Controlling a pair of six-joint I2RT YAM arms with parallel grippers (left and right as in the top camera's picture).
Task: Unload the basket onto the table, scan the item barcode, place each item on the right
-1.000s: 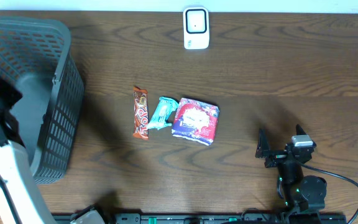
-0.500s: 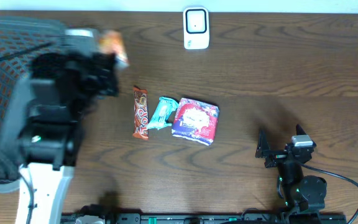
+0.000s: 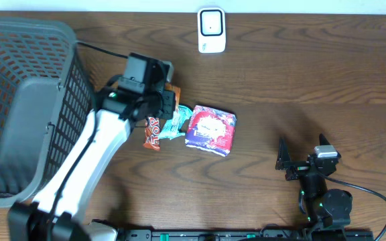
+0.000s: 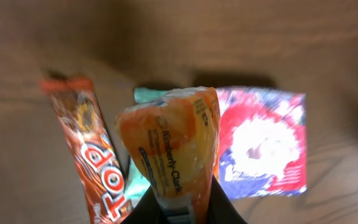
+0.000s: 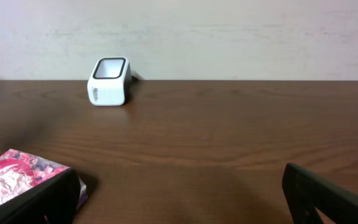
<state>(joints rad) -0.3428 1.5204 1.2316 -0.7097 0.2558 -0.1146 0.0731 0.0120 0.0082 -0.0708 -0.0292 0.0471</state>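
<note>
the left gripper (image 3: 168, 100) is clamping shut on the lower end of an orange plastic-wrapped packet (image 4: 173, 149) with blue kimberly-clark lettering, and is holding it up in the air, clear of the dark wooden table (image 3: 313, 80). in the overhead view the packet is hanging over the row of three other items: the brown-and-red candy bar (image 3: 151, 136), the teal wrapper packet (image 3: 173, 124) and the red, white and purple foil packet (image 3: 210, 129), all lying side by side and touching or nearly so. the grey plastic mesh basket (image 3: 25, 100) is sitting at the left edge.

the white box-shaped barcode scanner (image 3: 211, 30) is standing at the far edge of the table, well apart from the held packet, so the pick-up is looking done while the scan itself is not yet happening. what is remaining, as i am judging it, is carrying the packet across to the scanner and turning its barcode toward the scanner's window; striped print is showing near the packet's top edge in the left wrist view, but i am unable to tell whether that is the code.

the right gripper (image 3: 303, 150) is resting near the front right of the table with its jaws spread wide and nothing between them, and is taking no part.
</note>
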